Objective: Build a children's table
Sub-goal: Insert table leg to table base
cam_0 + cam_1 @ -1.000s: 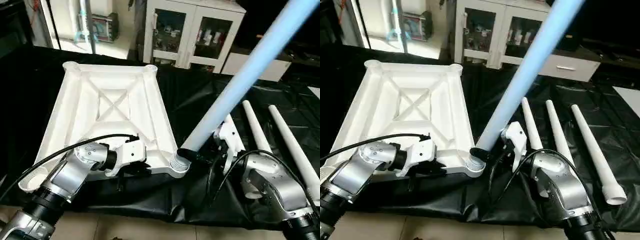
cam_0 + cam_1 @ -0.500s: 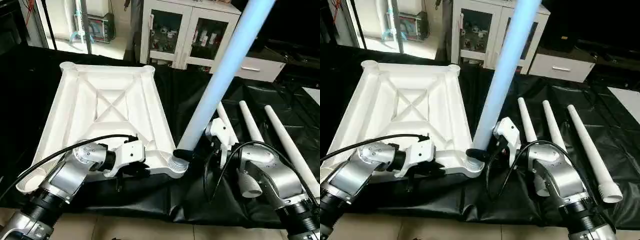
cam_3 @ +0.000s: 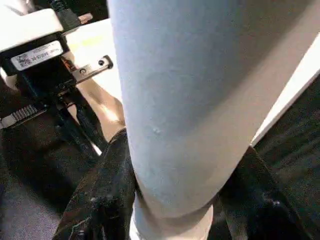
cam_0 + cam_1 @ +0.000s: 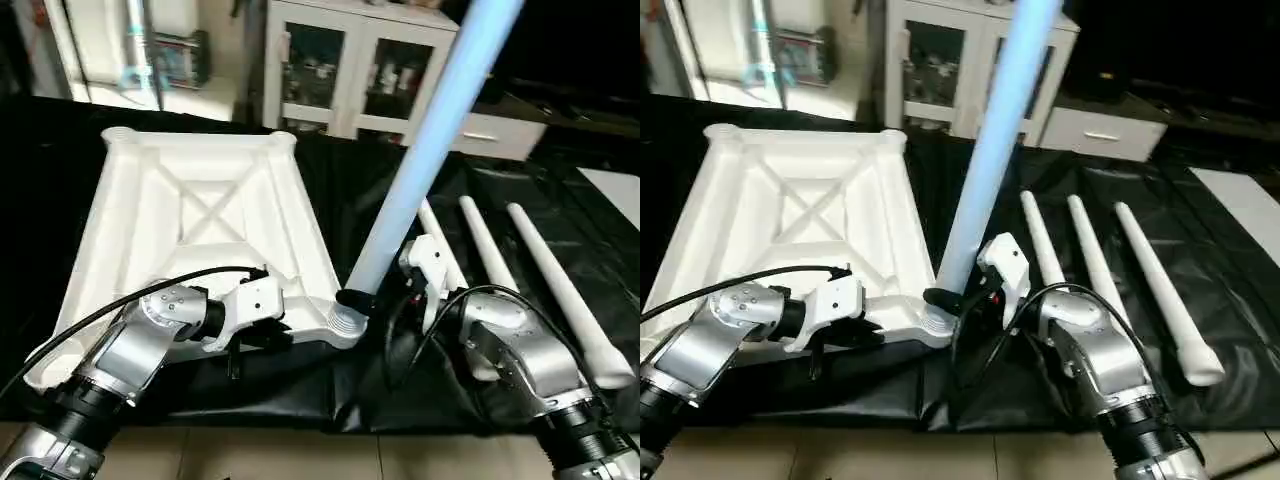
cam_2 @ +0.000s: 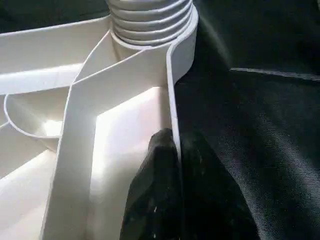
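The near rim of the upturned table top (image 4: 190,215) is pinched between the closed fingers of the left claw (image 4: 262,338). A leg (image 4: 425,140), its threaded foot at the corner socket (image 4: 347,318) just beside that claw, is clasped near its base by the right claw (image 4: 372,300) and rises steeply away. Three spare legs (image 4: 545,275) lie on the black-covered surface (image 4: 370,200) beyond the right claw.

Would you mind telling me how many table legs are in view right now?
4. One leg stands at the tabletop's near corner socket, held by the right end effector. Three loose legs lie side by side on the black sheet beyond the right arm.
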### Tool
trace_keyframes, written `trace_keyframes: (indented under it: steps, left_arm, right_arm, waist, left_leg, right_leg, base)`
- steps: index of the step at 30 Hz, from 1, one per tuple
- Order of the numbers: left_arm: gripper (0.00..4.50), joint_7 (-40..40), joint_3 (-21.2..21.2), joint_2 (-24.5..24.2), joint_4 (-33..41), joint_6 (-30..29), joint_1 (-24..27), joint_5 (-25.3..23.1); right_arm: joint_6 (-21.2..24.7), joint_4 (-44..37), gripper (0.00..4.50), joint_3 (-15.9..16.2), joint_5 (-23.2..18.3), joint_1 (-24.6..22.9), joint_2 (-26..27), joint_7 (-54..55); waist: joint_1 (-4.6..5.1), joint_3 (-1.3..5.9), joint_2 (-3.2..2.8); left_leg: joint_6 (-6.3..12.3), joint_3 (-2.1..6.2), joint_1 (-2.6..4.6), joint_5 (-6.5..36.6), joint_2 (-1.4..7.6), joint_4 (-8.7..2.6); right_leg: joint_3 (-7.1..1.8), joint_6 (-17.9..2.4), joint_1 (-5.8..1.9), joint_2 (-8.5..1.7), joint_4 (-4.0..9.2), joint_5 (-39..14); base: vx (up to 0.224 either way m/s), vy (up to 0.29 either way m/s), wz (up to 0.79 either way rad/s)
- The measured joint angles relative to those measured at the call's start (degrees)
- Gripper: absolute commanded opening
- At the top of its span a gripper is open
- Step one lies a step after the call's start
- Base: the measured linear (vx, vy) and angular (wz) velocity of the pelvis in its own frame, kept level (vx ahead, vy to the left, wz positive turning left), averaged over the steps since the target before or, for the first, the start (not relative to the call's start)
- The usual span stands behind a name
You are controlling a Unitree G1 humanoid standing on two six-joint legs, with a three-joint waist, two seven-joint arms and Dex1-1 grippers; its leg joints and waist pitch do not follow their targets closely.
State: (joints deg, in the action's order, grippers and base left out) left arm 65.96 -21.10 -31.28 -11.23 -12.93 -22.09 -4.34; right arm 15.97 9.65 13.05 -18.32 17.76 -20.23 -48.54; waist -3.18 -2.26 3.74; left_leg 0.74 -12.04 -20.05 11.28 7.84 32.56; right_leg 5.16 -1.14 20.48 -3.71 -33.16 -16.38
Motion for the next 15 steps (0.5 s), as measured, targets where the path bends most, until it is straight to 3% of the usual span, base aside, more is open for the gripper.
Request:
trace_keyframes:
  steps: [1, 2, 3, 4, 5, 6, 7, 8, 10, 14, 15]
  left_arm:
    - [0.00, -0.02, -0.06, 0.05, -0.30, 0.00, -0.12, -0.01]
    - [0.00, -0.20, -0.20, 0.32, -0.53, 0.02, -0.53, -0.07]
    - [0.00, -0.16, -0.20, 0.40, -0.40, 0.21, -0.56, -0.12]
    - [0.00, -0.16, -0.17, 0.53, -0.10, 0.37, -0.58, -0.12]
    - [0.00, -0.15, -0.03, 0.52, -0.07, 0.37, -0.22, 0.25]
    - [0.00, -0.15, 0.01, 0.47, -0.23, 0.33, -0.04, 0.58]
    - [0.00, -0.14, 0.00, 0.45, -0.32, 0.30, 0.04, 0.74]
    - [0.00, -0.01, 0.00, 0.28, -0.24, 0.31, -0.03, 0.65]
    - [0.00, 0.04, 0.04, 0.22, -0.22, 0.31, -0.20, 0.39]
    - [0.00, 0.04, 0.12, 0.21, -0.34, 0.34, -0.09, 0.64]
    - [0.00, 0.04, 0.12, 0.21, -0.34, 0.34, -0.09, 0.64]
  right_arm:
    - [-0.07, 0.02, 1.85, -0.01, 0.05, -0.12, 0.04, 0.02]
    - [-0.38, -0.02, 1.85, -0.27, -0.01, -0.36, 0.08, -0.03]
    - [-0.46, 0.01, 1.85, -0.34, -0.03, -0.26, 0.04, -0.06]
    - [-0.46, 0.05, 1.85, -0.33, -0.03, 0.49, -0.19, -0.10]
    - [-0.56, 0.05, 1.85, -0.31, -0.03, 0.44, -0.09, -0.11]
    - [-0.93, 0.08, 1.85, -0.39, -0.04, 0.16, 0.24, -0.10]
    - [-1.19, 0.10, 1.85, -0.64, -0.02, -0.11, 0.52, 0.05]
    - [-1.20, 0.16, 1.85, -0.64, 0.00, -0.16, 0.55, 0.11]
    - [-1.20, 0.46, 1.85, -0.54, 0.04, 0.04, 0.66, 0.11]
    - [-1.36, 0.46, 1.85, -0.63, 0.04, 0.02, 0.85, 0.11]
    - [-1.37, 0.47, 1.85, -0.63, 0.04, 0.02, 0.85, 0.11]
  waist:
    - [-0.28, -0.04, 0.22]
    - [-0.95, 0.13, 1.09]
    - [-1.52, 0.61, 2.60]
    - [-2.29, 0.53, 2.67]
    - [-2.99, 0.56, 1.86]
    - [-2.81, 0.57, 0.85]
    - [-1.82, 0.31, 0.14]
    - [-1.50, 0.37, 0.14]
    - [-1.13, 0.42, 0.42]
    - [-0.80, 0.48, 0.70]
    - [-0.79, 0.48, 0.71]
  left_leg:
    - [-0.02, -0.86, 0.01, -0.01, -0.03, -1.06]
    - [-0.31, -2.64, 0.33, -0.19, -0.13, -2.02]
    - [-1.15, -4.13, 0.67, -0.40, -0.45, -2.79]
    - [-3.52, -0.21, 0.51, 0.99, -1.13, 0.91]
    - [-3.67, 4.65, 0.48, 0.93, -1.43, 3.47]
    - [-3.96, 6.41, 0.88, 2.93, -1.02, 3.79]
    - [-4.19, 6.32, 1.07, 3.13, -0.78, 3.29]
    - [-4.10, 6.09, 1.27, 3.22, -0.35, 2.84]
    - [-4.11, 5.32, 1.32, 3.21, 0.07, 1.83]
    - [-4.25, 3.71, 1.29, 3.09, 0.59, 1.18]
    - [-4.26, 3.64, 1.31, 3.09, 0.60, 1.12]
  right_leg:
    - [0.39, -1.19, -0.41, -0.56, -1.64, -1.54]
    - [0.15, -2.26, -0.36, -1.15, -3.87, -2.58]
    - [-0.75, -1.30, -0.07, -2.17, -3.90, -3.38]
    - [-1.33, 0.80, 0.54, -2.49, -3.82, -2.24]
    - [-0.75, 1.32, -0.12, -2.31, -3.89, -0.81]
    - [0.33, 1.47, -0.45, -2.47, -3.93, 0.24]
    - [0.35, 1.48, -0.55, -2.15, -3.54, 0.37]
    - [-0.03, 1.42, -0.77, -1.54, -2.95, 0.40]
    - [-0.11, 0.58, -0.85, -1.35, -1.88, 1.06]
    - [-0.79, 0.60, -0.76, -1.46, -1.88, 1.66]
    - [-0.83, 0.60, -0.75, -1.46, -1.88, 1.66]
  base:
    - [-0.074, 0.011, 0.10]
    - [-0.046, -0.034, 0.22]
    - [0.112, -0.089, 0.02]
    - [0.112, -0.089, 0.02]
    - [0.162, -0.029, -0.39]
    - [0.023, 0.037, -0.19]
    - [0.023, 0.037, -0.19]
    - [-0.022, -0.013, 0.20]
    - [0.000, 0.000, 0.00]
    - [0.000, 0.000, 0.00]
    - [0.000, 0.000, 0.00]
